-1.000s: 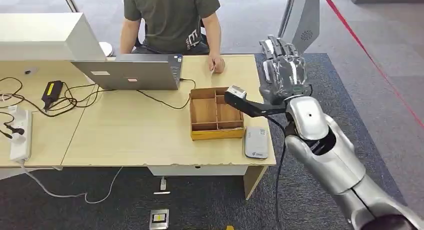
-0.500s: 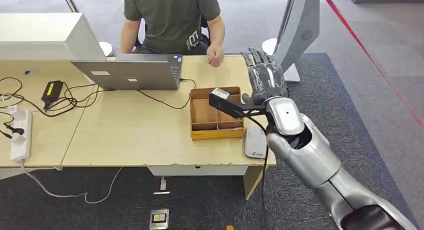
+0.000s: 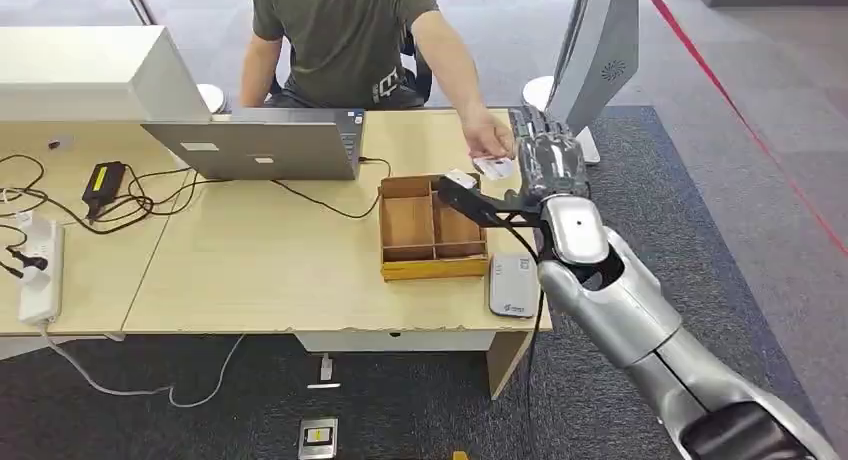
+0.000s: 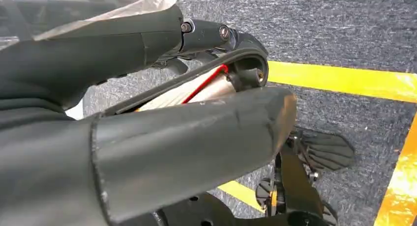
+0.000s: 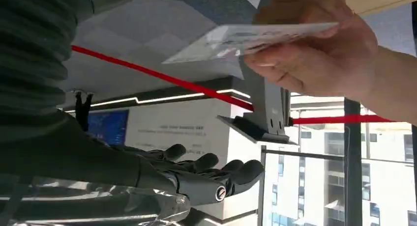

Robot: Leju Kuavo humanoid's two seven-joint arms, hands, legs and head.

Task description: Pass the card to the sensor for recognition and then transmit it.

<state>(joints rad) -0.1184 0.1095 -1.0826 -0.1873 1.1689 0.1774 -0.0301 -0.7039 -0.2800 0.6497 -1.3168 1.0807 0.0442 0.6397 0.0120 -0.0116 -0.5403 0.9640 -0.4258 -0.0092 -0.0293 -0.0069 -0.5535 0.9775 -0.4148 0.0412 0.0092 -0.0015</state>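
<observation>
Patience matters now: my right hand point(image 3: 548, 160) waits spread and empty beside the person's hand point(image 3: 487, 138), which pinches the card point(image 3: 492, 166) above the tabletop point(image 3: 260, 270), so I should close only once the card sits between my fingers.

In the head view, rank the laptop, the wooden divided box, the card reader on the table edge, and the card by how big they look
1. laptop
2. wooden divided box
3. card reader
4. card, in the person's hand, partly hidden.
</observation>
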